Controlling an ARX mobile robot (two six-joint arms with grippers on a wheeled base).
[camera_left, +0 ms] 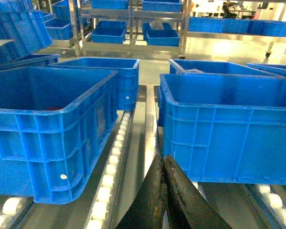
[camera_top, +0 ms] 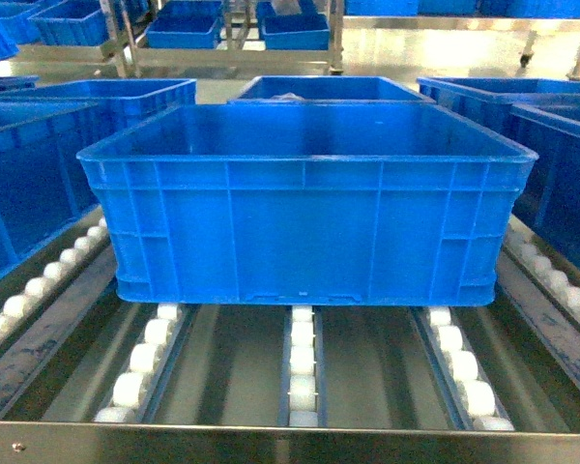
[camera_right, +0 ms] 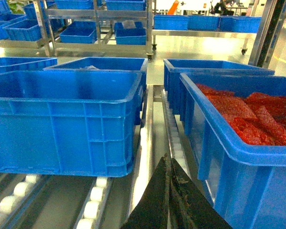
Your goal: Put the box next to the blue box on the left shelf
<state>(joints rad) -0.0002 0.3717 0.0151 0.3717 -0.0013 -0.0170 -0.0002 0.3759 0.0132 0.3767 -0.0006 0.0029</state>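
Observation:
The box [camera_top: 304, 198] is a big bright-blue ribbed crate resting on the roller rails of the left shelf [camera_top: 290, 437], square in the middle of the head view. It shows too in the left wrist view [camera_left: 229, 126] and the right wrist view [camera_right: 62, 124]. A neighbouring blue box [camera_left: 43, 129] stands to its left across a narrow gap. My left gripper [camera_left: 163, 158] is shut and empty, low in front of the box's left corner. My right gripper [camera_right: 168, 157] is shut and empty, in the gap off the box's right corner. Neither gripper appears in the head view.
A blue crate holding red material [camera_right: 250, 138] stands right of the box. More blue crates [camera_top: 329, 89] sit behind on the rack. Farther racks with crates [camera_right: 100, 28] line the back. White rollers [camera_top: 303, 372] and the metal front bar lie before the box.

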